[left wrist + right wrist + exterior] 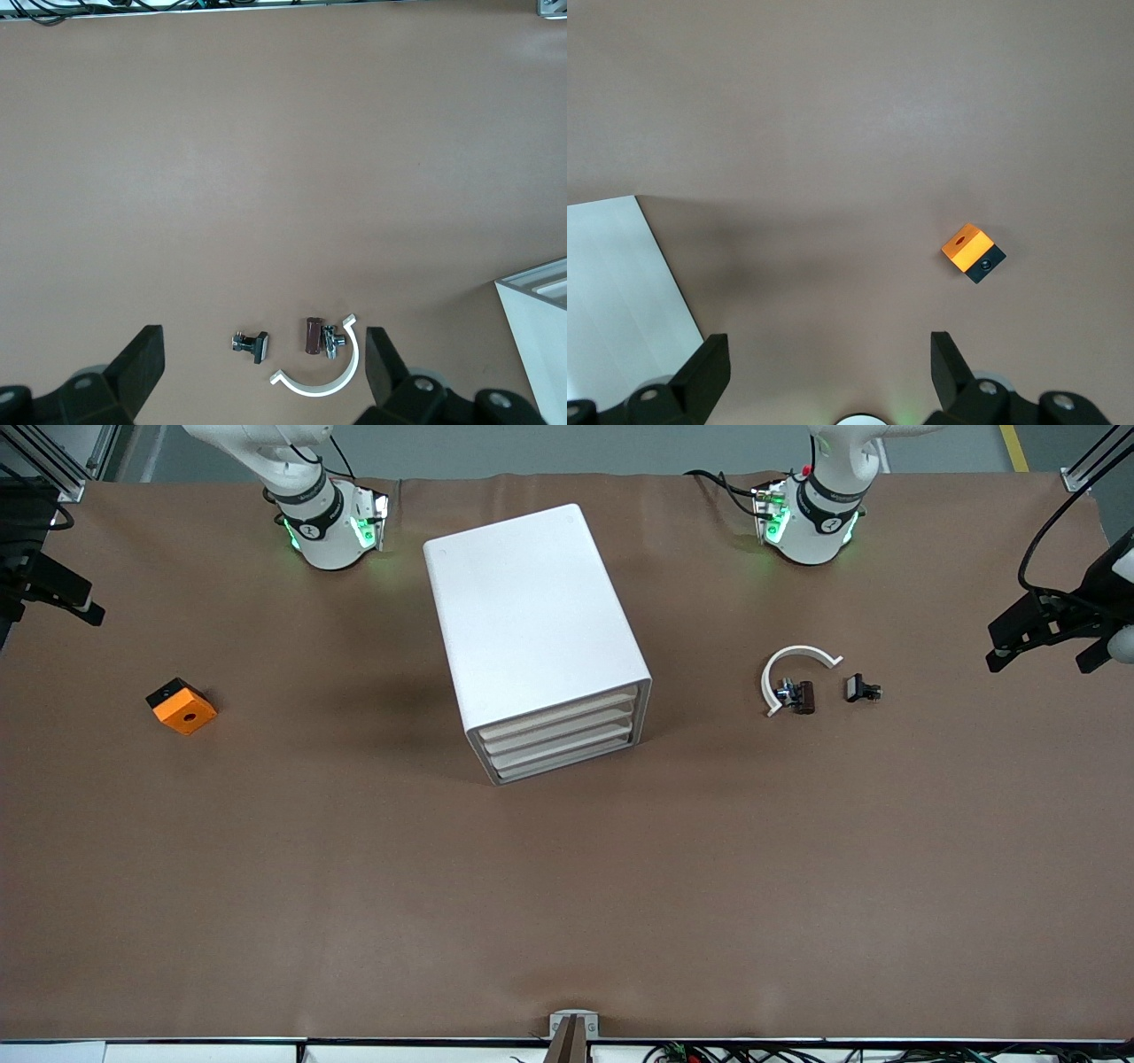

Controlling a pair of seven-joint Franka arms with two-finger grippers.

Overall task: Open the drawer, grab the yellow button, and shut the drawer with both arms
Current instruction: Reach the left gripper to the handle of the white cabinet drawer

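Nearest the front cam is the white cabinet (pixel 540 646), mid-table, its four drawer fronts angled toward that cam so you can pull them from the open side. You want the top drawer (pixel 560 710); it's fully shut, flush w/ the three below. Button isn't visible anywhere, presumably inside that drawer, so nothing's started yet.

Left gripper (pixel 266 367) hangs high over the left arm's end of the table, jaws spread wide, nothing in them. Under it: white arc clip (pixel 791 677) w/ a small black clip (pixel 862 688) just beside it, not your targets. Right gripper (pixel 828 367) is likewise wide and empty, up over the right arm's end, looking down on the orange block (pixel 182 706) w/ centre hole; don't mistake it for the button.

Both arms wait near their bases. One probably needs to steady the cabinet while the other pulls, since it looks light enough to slide.
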